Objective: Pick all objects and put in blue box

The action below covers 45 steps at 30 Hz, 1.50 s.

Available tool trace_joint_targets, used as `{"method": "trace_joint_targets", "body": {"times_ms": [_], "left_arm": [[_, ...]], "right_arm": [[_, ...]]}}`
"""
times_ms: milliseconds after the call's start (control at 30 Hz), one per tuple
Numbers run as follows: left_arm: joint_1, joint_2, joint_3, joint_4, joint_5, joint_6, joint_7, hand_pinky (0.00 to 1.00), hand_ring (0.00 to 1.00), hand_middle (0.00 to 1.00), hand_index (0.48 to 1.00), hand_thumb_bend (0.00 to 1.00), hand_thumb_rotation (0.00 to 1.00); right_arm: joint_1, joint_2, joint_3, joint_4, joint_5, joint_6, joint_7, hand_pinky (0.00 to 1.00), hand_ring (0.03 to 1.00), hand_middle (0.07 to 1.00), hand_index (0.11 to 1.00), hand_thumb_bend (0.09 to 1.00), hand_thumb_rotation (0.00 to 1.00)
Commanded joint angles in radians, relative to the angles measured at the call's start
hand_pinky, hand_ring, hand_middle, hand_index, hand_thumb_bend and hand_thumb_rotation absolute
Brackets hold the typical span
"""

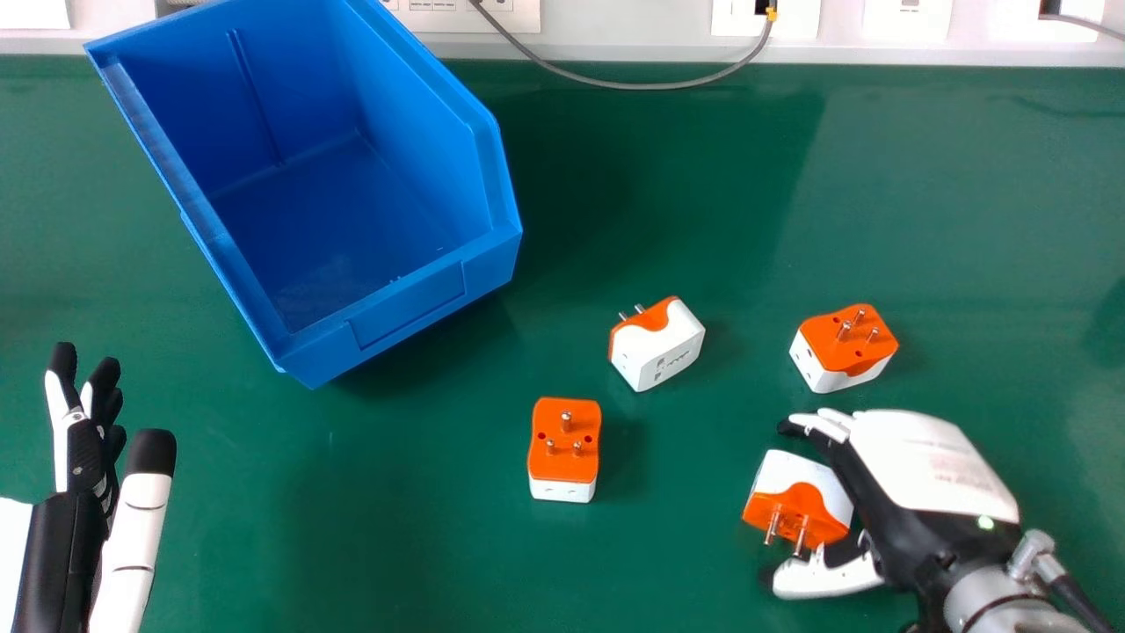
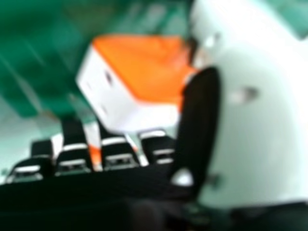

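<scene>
One adapter [image 1: 794, 482], white and orange, sits between the right hand's open fingers on its far side and the thumb [image 1: 826, 576] on its near side, not yet gripped. It is tilted, its orange face and metal prongs [image 1: 798, 534] turned toward the thumb. In the right hand view its orange part lies against the dark thumb pad, with the fingers close by. Whether it touches the table I can't tell.

Beyond the right hand, a second adapter [image 1: 845, 345] rests with its orange face and prongs up, near the hand but apart from it. A third adapter [image 1: 657, 347] lies toward the middle of the green table [image 1: 395, 536], on its side, its prongs pointing toward the far edge. Nearer the robot and farther left is a fourth adapter [image 1: 564, 440] – orange face up, prongs standing.

Farther left and farther back stands the blue box [image 1: 343, 215], set at an angle, its open top showing the inside floor. The left hand [image 1: 79, 466] shows at the near left – fingers straight, thumb apart from them, well away from every adapter. Behind the table, a gray cable [image 1: 615, 85] sags in front of white wall outlets [image 1: 464, 16].
</scene>
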Motion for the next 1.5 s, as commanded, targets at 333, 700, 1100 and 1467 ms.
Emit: {"method": "trace_joint_targets", "body": {"times_ms": [333,700,1100,1467], "left_arm": [[-0.025,-0.003,0.008,0.003,-0.003,0.008,0.011,1.00,1.00,1.00,1.000,0.73,1.00],[-0.045,0.001,0.008,0.017,-0.002,0.015,0.016,1.00,1.00,1.00,1.000,0.73,1.00],[-0.048,0.003,0.011,0.028,-0.007,0.002,0.012,1.00,1.00,1.00,1.000,0.71,1.00],[-0.031,0.001,0.012,0.011,-0.010,0.003,0.011,1.00,1.00,1.00,1.000,0.71,1.00]], "right_arm": [[-0.032,0.022,0.010,0.082,0.002,-0.040,-0.152,0.54,0.556,0.602,0.612,0.446,0.51],[-0.051,0.073,-0.007,0.159,0.081,-0.093,-0.287,0.14,0.203,0.480,0.448,0.483,0.08],[-0.027,0.074,-0.009,0.082,0.099,-0.058,-0.224,0.12,0.336,0.491,0.461,0.509,0.00],[-0.007,0.077,-0.010,0.052,0.091,-0.034,-0.213,0.15,0.421,0.484,0.468,0.510,0.00]]}}
